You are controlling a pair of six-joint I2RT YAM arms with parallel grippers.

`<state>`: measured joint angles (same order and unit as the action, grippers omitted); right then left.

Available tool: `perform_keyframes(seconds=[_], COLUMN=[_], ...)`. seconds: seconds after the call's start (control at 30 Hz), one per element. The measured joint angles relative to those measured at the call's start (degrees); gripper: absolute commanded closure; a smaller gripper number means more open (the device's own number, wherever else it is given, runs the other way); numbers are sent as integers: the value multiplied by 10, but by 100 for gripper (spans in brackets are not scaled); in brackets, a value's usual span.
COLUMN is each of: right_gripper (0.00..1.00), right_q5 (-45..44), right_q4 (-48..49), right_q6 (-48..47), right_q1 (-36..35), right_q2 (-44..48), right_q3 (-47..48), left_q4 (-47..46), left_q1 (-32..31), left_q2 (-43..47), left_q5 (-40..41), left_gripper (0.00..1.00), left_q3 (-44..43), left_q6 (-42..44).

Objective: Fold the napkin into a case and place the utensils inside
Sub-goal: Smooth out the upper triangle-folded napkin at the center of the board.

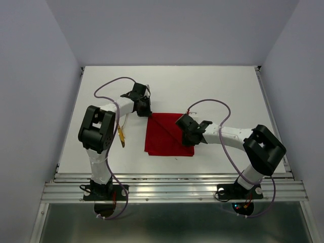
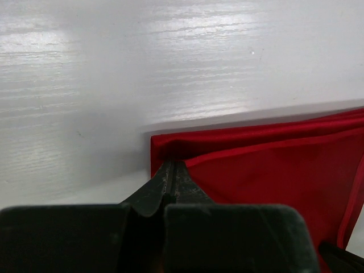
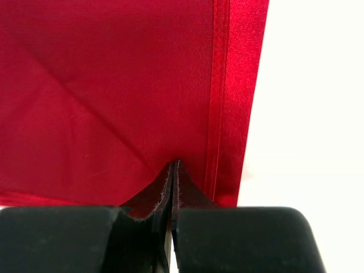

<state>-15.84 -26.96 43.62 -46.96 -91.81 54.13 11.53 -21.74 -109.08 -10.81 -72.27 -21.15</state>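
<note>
At the middle of the bench lies the napkin, partly folded, with a diagonal crease across it. The left pincer is clamped on its far-left corner and the right pincer on cloth near the right hem. Both bites look shallow, so an uneven pull could free a layer or skew the fold. The utensils lie just left of the napkin, partly hidden under the left arm, which might knock them.

Noting finely woven cloth, faint satin sheen, on the napkin. Seeing smooth semi-glossy white, fine grain lines, on the table. Finding matt black, rough-edged faces on the left tool and right tool.
</note>
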Motion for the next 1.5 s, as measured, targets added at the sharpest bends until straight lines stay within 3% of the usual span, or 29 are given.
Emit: perform_keyframes(seconds=[0.3, 0.57, 0.93, 1.07, 1.27, 1.5], right_gripper=[99, 98, 98, 97, 97, 98], right_q5=[1, 7, 38, 28, 5, 14], right_q4=[11, 9, 60, 52, 29, 24], right_q6=[-1, -13, -7, -7, 5, 28], right_q1=[0, 0, 0, 0, 0, 0], right_q2=[-11, -6, -92, -49, 89, 102], right_q3=[-4, 56, 68, 51, 7, -80], left_q4=[-2, 10, 16, 24, 29, 28], left_q1=[0, -10, -51, -50, -48, -48], left_q2=[-23, 21, 63, 74, 104, 125], left_q5=[2, 4, 15, 19, 21, 21], left_gripper=[100, 100, 100, 100, 100, 100], left_q3=[-14, -14, 2, 6, 7, 14], left_q6=[-4, -14, -34, -36, -40, -47])
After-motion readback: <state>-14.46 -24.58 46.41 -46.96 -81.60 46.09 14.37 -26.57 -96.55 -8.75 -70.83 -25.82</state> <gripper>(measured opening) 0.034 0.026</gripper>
